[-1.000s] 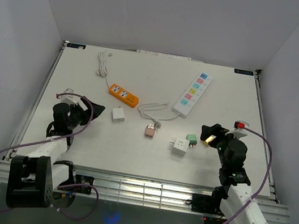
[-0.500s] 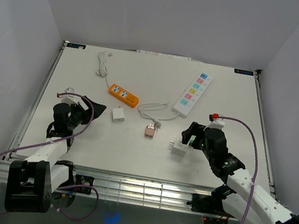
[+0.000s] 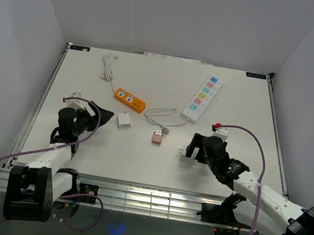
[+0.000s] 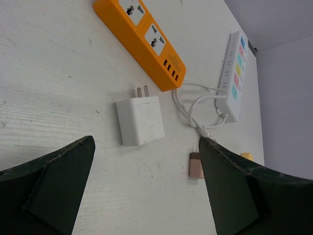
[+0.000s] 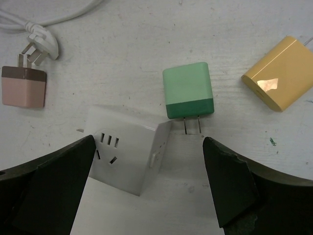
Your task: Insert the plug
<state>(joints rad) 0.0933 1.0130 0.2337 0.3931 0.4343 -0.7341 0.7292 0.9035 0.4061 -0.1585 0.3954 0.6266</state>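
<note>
On table (image 3: 241, 119): two strips, orange strip (image 3: 129, 100) and white strip (image 3: 202, 98); one cube socket (image 5: 122, 159); four plugs: white plug (image 4: 141, 120), pink plug (image 5: 24, 86), green plug (image 5: 188, 90), yellow plug (image 5: 277, 73). Right gripper (image 5: 146, 142) spread wide over cube socket and green plug, prongs just beside cube socket's corner. Left gripper (image 4: 145, 142) spread wide too, near white plug. Open tabletop along right edge and mid near edge.

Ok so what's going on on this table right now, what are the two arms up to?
Nothing is plugged in or held yet. The right gripper hangs open over the white socket cube and the green plug, which lie close together. The left gripper is open too, to the left of the white charger that lies near the orange power strip.
</note>
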